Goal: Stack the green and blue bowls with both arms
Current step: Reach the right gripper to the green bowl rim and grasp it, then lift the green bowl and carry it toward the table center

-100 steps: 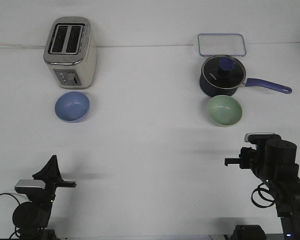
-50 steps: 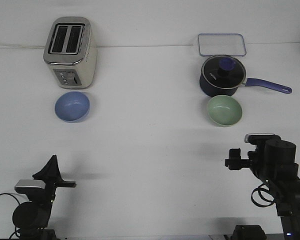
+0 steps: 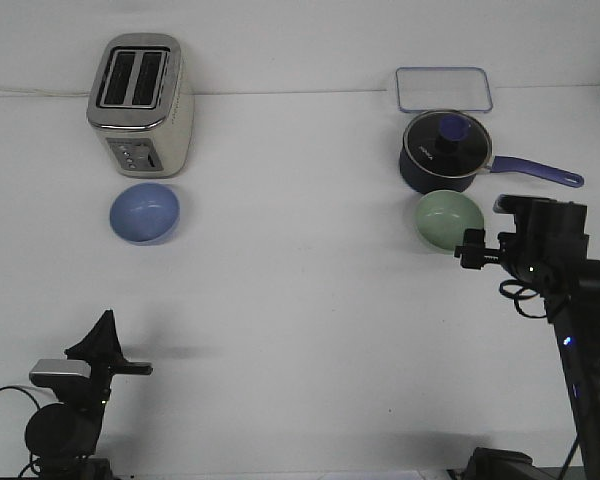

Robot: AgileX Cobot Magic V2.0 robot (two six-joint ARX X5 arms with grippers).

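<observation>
The periwinkle blue bowl (image 3: 145,212) sits upright on the white table, left of centre, just in front of the toaster. The pale green bowl (image 3: 446,220) sits upright on the right, just in front of the navy saucepan. My right gripper (image 3: 471,251) is raised and hangs at the green bowl's near right rim; it is seen from the side, so its jaws cannot be read. My left gripper (image 3: 138,369) rests low at the front left, far from the blue bowl, and holds nothing that I can see.
A silver toaster (image 3: 140,103) stands at the back left. A dark navy saucepan (image 3: 446,151) with a glass lid has its handle pointing right. A clear container lid (image 3: 444,89) lies behind it. The table's far edge meets the wall.
My right arm has reached forward, from the front right to the green bowl's near right rim. The left arm and both bowls have not moved.
</observation>
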